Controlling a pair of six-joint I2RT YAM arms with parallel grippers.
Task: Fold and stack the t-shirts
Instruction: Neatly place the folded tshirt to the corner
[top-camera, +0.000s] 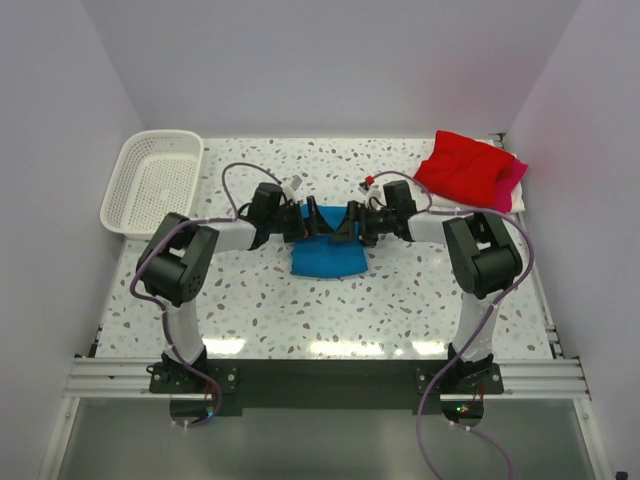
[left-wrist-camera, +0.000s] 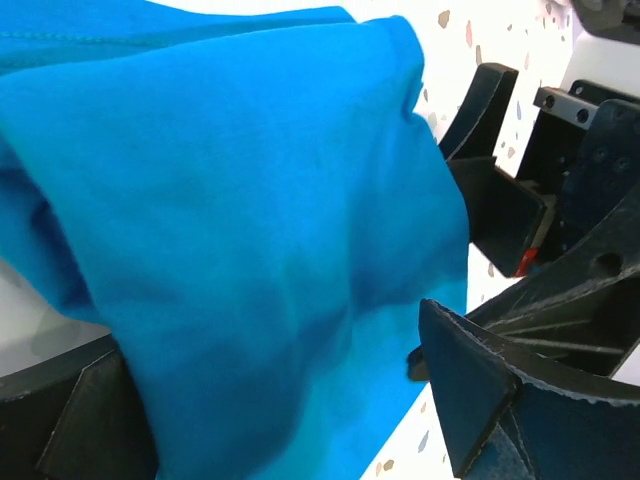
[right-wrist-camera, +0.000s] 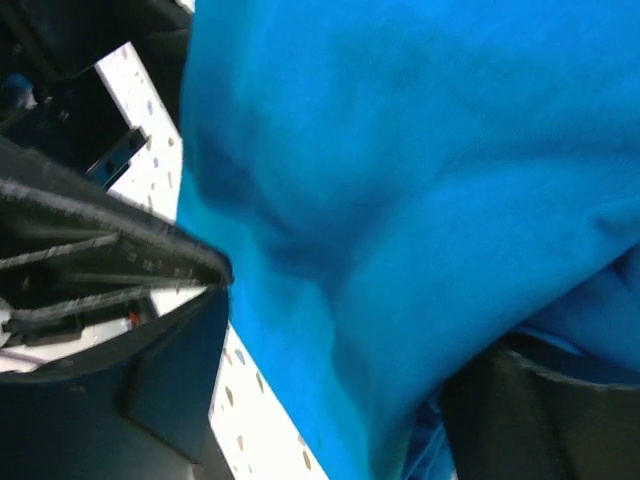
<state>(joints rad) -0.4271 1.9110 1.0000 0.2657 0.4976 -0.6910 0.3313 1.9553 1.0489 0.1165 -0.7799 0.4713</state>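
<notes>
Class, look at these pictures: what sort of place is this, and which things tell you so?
Probably a robotics lab test cell: two robot arms bolted to an aluminium rail, a speckled table boxed in by plain white walls.

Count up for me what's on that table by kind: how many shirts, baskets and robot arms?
T-shirts: 4 (blue t-shirt, red t-shirt, pink t-shirt mostly hidden under the red one, white t-shirt under both)
Baskets: 1 (white basket)
Robot arms: 2 (left arm, right arm)
Total: 7
</notes>
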